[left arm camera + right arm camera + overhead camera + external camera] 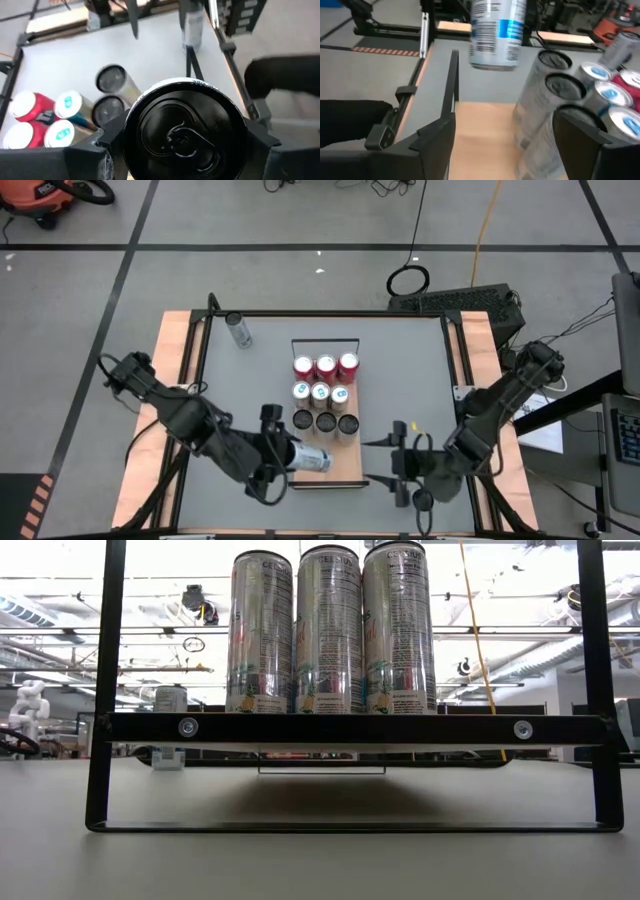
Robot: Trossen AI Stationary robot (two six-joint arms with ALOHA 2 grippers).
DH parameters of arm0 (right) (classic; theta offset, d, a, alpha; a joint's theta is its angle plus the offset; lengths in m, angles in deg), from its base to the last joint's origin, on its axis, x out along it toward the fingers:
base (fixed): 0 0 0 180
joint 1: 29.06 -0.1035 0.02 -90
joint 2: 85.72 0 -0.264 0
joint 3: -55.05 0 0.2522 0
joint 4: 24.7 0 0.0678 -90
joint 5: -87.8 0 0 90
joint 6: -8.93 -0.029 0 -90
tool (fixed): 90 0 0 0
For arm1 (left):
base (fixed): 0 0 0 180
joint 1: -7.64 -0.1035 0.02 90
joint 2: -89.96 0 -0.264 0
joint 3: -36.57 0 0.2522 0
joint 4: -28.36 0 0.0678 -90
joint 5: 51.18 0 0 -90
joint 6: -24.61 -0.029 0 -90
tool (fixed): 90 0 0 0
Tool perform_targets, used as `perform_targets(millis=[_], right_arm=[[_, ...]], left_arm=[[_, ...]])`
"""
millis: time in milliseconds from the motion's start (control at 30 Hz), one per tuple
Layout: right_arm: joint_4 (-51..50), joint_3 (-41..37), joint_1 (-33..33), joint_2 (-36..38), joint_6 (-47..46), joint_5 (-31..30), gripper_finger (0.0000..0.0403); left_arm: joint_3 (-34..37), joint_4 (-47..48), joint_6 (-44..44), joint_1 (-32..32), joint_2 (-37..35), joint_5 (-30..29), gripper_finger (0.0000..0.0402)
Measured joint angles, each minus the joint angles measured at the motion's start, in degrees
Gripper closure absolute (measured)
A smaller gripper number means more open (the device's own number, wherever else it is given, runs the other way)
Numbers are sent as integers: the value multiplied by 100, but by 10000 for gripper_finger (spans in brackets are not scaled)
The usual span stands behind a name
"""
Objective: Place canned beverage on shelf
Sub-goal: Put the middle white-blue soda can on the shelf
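Aluminium white-and-blue beverage can (311, 459): rigid, slick, dentable. Left gripper (283, 458) pinches its mid-body (tilted) over light-wood shelf (340, 468); right gripper (397, 463) spread.

Grey table (400, 370), lone can (238, 330), wooden shelf (345, 465) with nine upright cans (325, 394)

**Room around my table**

Grey floor (300, 220) with dark tape lines (130, 240) crossing it. Orange shop vacuum (40, 200) in one corner, yellow cable (487, 225) and a coiled black cord (408, 280) lying loose. Keyboard (455, 300) beyond my table's right edge. Low view: bright ceiling, exposed pipes (60, 630).
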Motion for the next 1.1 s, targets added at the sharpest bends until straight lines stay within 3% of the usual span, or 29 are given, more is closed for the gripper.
perform_targets(millis=[333, 1100], right_arm=[[-646, -7, -636, -2, -894, -907, 146], [-897, -11, -757, -2, -1386, -872, 150]], left_arm=[[-118, 1026, 687, -214, 488, 515, 155], [-116, 1078, 743, -356, 1423, 950, 155]])
